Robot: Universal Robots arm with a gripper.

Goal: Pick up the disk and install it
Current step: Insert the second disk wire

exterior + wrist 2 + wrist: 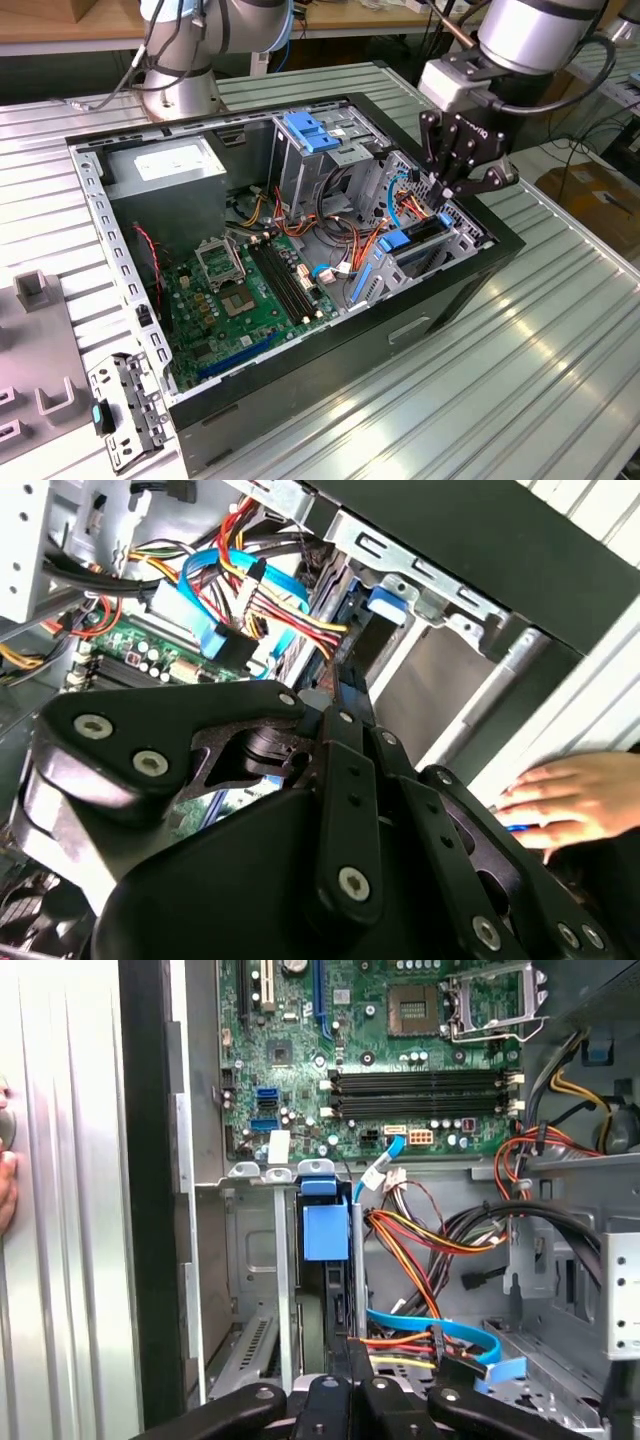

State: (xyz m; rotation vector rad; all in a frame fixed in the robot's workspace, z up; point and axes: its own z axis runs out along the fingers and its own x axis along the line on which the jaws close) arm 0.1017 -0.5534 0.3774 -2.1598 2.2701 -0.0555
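Observation:
The disk point(412, 243) stands on edge in the metal drive bay at the open computer case's corner, on the exterior view's right, with its blue carrier rails showing. Its blue end tab point(325, 1228) appears in the first wrist view, and the same blue tab point(385, 602) shows in the second wrist view. My black gripper point(450, 195) hangs just above the bay's outer end. The fingers point(345, 720) are drawn together, and the gripper point(350, 1375) is shut right at the disk's near edge with nothing visibly held between them.
Beside the bay run orange, yellow and blue cables point(430, 1335). A tall metal drive cage with a blue latch point(310, 130) rises mid-case, with the green motherboard point(240, 290) below it. A person's hand point(570, 800) rests on the table outside the case wall. A loose metal bracket point(125, 410) lies on the exterior view's left.

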